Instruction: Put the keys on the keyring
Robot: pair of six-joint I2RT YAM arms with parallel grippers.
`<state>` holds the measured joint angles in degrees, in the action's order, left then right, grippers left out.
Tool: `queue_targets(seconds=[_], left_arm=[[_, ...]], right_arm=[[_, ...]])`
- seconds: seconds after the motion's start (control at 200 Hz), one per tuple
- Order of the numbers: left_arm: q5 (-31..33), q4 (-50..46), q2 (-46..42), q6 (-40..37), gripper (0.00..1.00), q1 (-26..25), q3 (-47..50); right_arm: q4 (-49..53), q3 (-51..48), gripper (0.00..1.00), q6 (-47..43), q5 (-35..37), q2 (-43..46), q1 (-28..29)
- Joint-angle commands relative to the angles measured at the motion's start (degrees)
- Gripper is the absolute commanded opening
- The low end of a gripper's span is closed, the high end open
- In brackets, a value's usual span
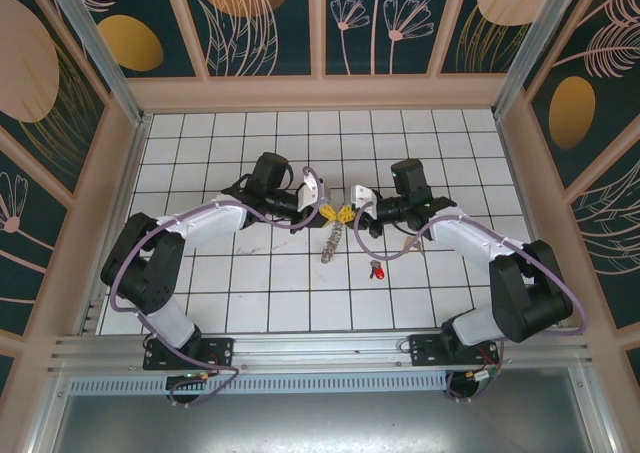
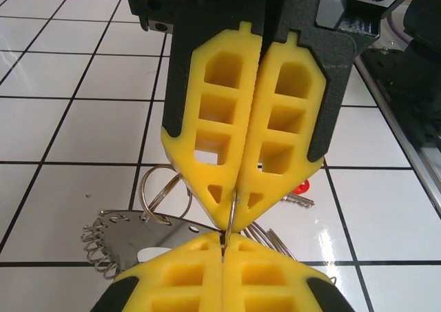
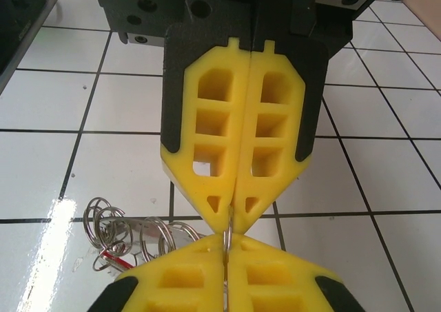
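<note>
Left gripper (image 2: 233,219): fingers pressed together, tips pinching a thin wire loop of the keyring (image 2: 131,233). Right gripper (image 3: 227,219): also clamped on a loop, meeting the left tip to tip. In the top view the keyring trails from both fingertip pairs toward the arm bases, its plate edge fringed with loops. A red-headed key (image 1: 378,269) lies on the white tiles (image 1: 250,293), nearer the right fingers and apart from the ring. Bare tiles lie all around, and the walls (image 1: 120,173) are well apart.
</note>
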<state>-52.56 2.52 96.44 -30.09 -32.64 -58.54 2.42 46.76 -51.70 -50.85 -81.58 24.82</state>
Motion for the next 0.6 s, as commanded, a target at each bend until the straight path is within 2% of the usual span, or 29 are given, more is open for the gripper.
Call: queue_targets(seconds=[0.0, 0.265, 0.335, 0.596], left_arm=[[-2.47, 7.20, -1.34, 3.14, 0.00, -0.35, 2.18], [-2.07, 10.38, -2.31, 5.71, 0.00, -0.34, 4.13], [-1.90, 10.71, -2.44, 5.93, 0.00, -0.40, 4.35], [-2.65, 11.02, -2.23, 6.79, 0.00, -0.34, 3.81]], right_arm=[[-1.80, -1.28, 0.13, 0.00, -0.40, 1.52, -0.85], [-4.84, -3.26, 0.12, 1.29, -1.70, 2.48, -1.51], [-5.13, -3.43, 0.08, 1.39, -2.04, 2.63, -1.53], [-9.00, -3.95, 0.11, 3.53, -4.26, 2.90, -1.52]])
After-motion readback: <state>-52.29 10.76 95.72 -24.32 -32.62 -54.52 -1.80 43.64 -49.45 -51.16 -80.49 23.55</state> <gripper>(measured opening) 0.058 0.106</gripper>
